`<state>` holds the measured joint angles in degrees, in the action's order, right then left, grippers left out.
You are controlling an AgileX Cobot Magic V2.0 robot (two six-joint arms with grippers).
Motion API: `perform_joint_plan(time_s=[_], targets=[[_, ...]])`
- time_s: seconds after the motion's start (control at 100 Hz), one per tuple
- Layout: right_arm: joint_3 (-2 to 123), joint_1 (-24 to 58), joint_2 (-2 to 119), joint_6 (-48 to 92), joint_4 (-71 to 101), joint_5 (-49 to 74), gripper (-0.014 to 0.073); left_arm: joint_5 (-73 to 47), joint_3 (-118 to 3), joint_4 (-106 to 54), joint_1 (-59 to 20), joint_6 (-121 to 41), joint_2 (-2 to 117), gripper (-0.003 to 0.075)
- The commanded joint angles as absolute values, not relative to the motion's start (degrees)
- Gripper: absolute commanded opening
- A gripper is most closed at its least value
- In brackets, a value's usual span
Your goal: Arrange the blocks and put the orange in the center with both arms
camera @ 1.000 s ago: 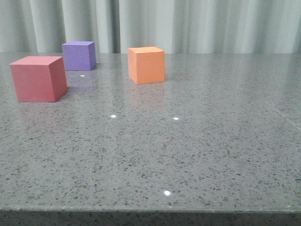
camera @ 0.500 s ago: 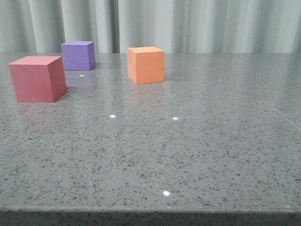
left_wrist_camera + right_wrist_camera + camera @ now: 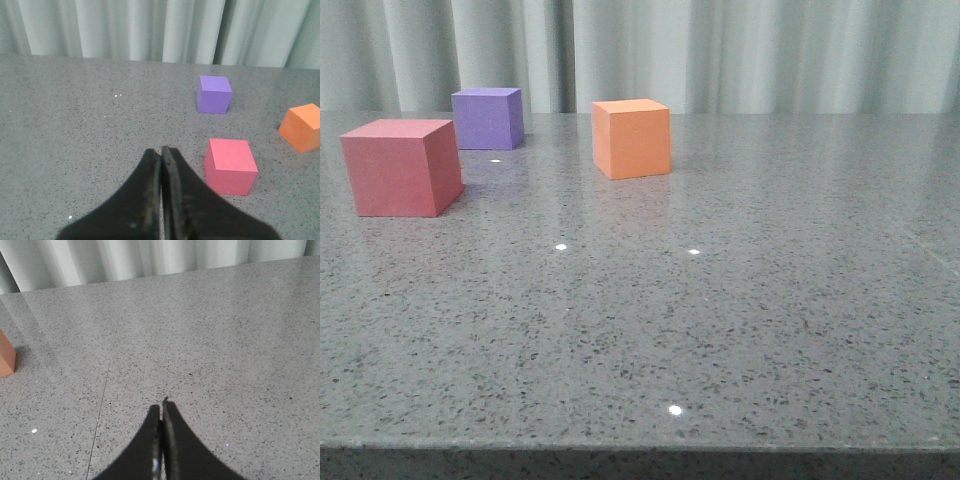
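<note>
Grey speckled surface [image 3: 740,320] with a pale pleated curtain [image 3: 770,55] behind it. In the front view we see three cubes resting apart from one another on the surface: the red-pink cube [image 3: 400,166] nearest and farthest left, the orange cube [image 3: 632,138] toward the middle, and the purple cube [image 3: 487,118] farther back between them. In the left wrist view we note the left gripper [image 3: 161,152] with its fingers [image 3: 150,170] pressed together, holding nothing; the red-pink cube lies just beside the fingertips, the purple cube beyond it, and the orange cube well apart at the frame edge. In the right wrist view the right gripper [image 3: 162,406] likewise shows its fingers [image 3: 172,430] pressed together and empty; only a corner of the orange cube appears, well apart from them.
</note>
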<state>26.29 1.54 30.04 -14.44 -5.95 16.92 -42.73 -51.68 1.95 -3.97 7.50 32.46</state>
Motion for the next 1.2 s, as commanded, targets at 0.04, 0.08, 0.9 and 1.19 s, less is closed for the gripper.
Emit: perform_joint_plan(time_s=[0.04,0.08,0.9,1.19], targets=[[27.85,1.38,29.99,-14.07,-6.13,12.56,-0.0068,-41.16,-57.77,1.54,-3.97,7.43,37.68,-0.0020],[27.85,1.38,29.99,-14.07,-6.13,12.56,-0.0068,-41.21,-58.06,2.04,-3.97,7.43,38.70,-0.0020],[27.85,1.38,29.99,-14.07,-6.13,12.56,-0.0068,-42.79,-58.06,2.44,-3.97,7.43,42.63,0.0648],[27.85,1.38,29.99,-14.07,-6.13,12.56,-0.0068,-42.17,-58.06,-4.01,-3.97,7.53,45.12,0.0620]])
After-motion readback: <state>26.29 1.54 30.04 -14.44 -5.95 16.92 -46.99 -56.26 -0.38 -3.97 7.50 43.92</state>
